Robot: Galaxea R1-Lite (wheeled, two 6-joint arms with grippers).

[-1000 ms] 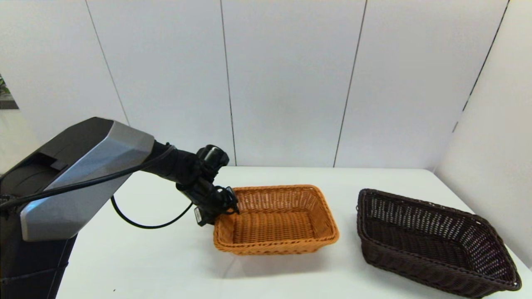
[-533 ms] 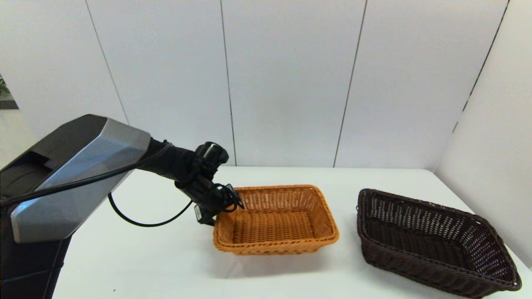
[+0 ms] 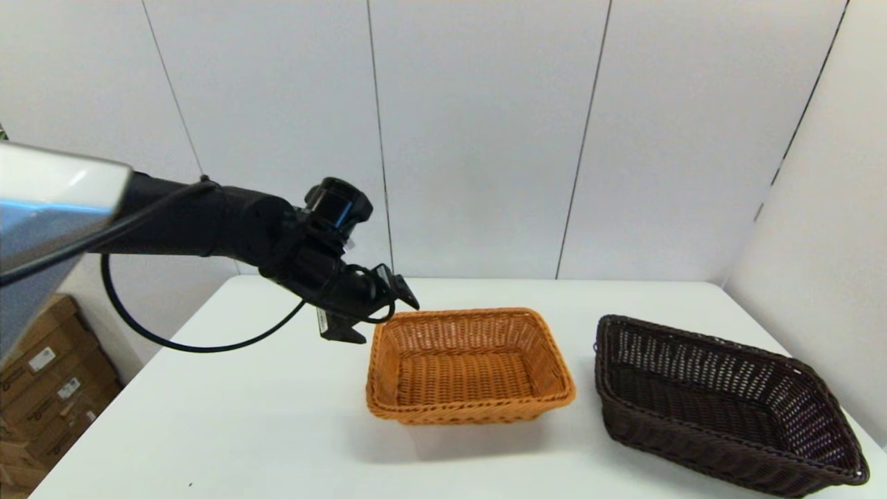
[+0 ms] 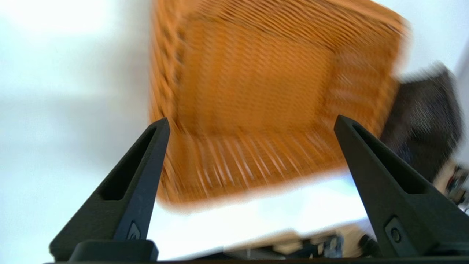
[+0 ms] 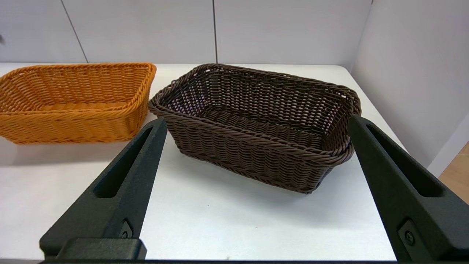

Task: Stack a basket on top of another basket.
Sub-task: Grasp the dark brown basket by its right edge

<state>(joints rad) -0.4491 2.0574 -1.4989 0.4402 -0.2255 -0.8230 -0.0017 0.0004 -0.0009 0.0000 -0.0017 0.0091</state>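
- The left end effector (image 3: 378, 308) hangs in the air just beside the far-left corner of the orange-tan wicker basket (image 3: 471, 365), clear of its rim; its two fingers (image 4: 139, 183) are spread wide with nothing between them.
- In the left wrist view the orange-tan wicker basket (image 4: 256, 99) fills the space beyond those fingers, blurred.
- The orange-tan wicker basket sits flat on the white surface (image 3: 242, 430), near the middle, its opening up.
- The dark brown wicker basket (image 3: 721, 405) stands on the surface to the right of the orange-tan one, near it but apart, turned at an angle to it, also opening up.
- The right end effector (image 5: 256, 126) is out of the head view; its own camera shows its fingers (image 5: 124, 183) spread apart and holding nothing, with the dark brown wicker basket (image 5: 256, 124) ahead of them and the orange-tan wicker basket (image 5: 73, 102) beside it.
- Cardboard boxes (image 3: 41, 374) stand on the floor left of the surface.
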